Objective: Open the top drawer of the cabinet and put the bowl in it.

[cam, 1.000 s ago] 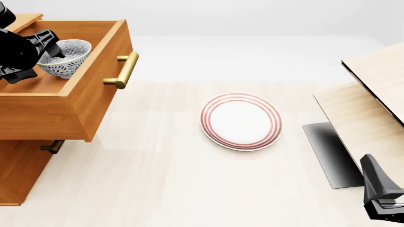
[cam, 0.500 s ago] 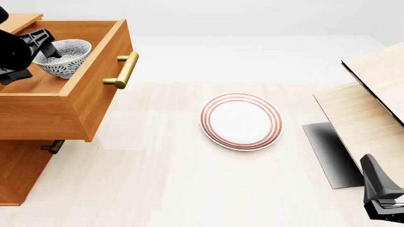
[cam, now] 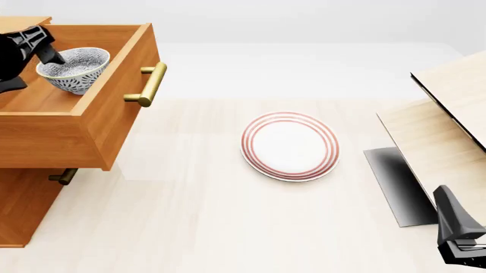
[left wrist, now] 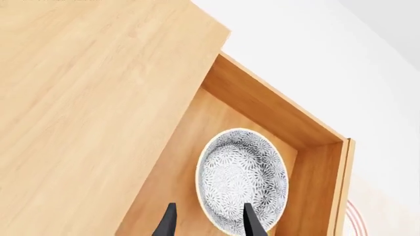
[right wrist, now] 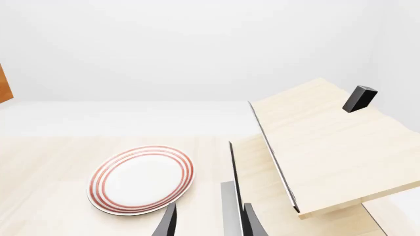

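Hovering over the bowl (left wrist: 241, 180) inside the top drawer (cam: 114, 102), the left gripper's (left wrist: 207, 223) fingers (left wrist: 168, 223) stand spread, empty.

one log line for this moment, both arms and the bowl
bowl: upright inside open top drawer | left gripper: open, above bowl, not gripping | right gripper: open, empty | plate: on table

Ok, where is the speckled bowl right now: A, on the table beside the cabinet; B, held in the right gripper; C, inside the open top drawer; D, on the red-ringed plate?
C: the bowl sits on the floor of the pulled-out top drawer, and the plate is bare.
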Controlling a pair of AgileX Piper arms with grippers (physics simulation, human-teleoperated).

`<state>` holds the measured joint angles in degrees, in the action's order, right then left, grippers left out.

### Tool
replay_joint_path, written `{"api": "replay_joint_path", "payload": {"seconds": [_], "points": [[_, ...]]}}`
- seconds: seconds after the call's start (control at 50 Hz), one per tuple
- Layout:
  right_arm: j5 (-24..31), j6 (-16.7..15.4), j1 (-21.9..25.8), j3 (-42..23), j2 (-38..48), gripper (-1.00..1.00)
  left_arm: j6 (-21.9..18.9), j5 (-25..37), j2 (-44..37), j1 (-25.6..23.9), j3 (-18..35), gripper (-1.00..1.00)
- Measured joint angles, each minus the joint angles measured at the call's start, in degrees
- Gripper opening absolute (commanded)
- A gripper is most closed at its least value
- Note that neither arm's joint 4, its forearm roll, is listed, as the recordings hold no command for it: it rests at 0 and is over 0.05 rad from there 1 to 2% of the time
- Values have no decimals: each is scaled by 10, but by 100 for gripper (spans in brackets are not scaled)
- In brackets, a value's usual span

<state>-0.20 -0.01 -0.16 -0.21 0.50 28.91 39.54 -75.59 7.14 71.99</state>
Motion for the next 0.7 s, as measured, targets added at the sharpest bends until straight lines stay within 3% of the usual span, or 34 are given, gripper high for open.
{"api": "replay_joint_path", "payload": {"seconds": [0.7], "points": [[0,0,0,0,0,100,-14,72,89,-14,8,100]]}}
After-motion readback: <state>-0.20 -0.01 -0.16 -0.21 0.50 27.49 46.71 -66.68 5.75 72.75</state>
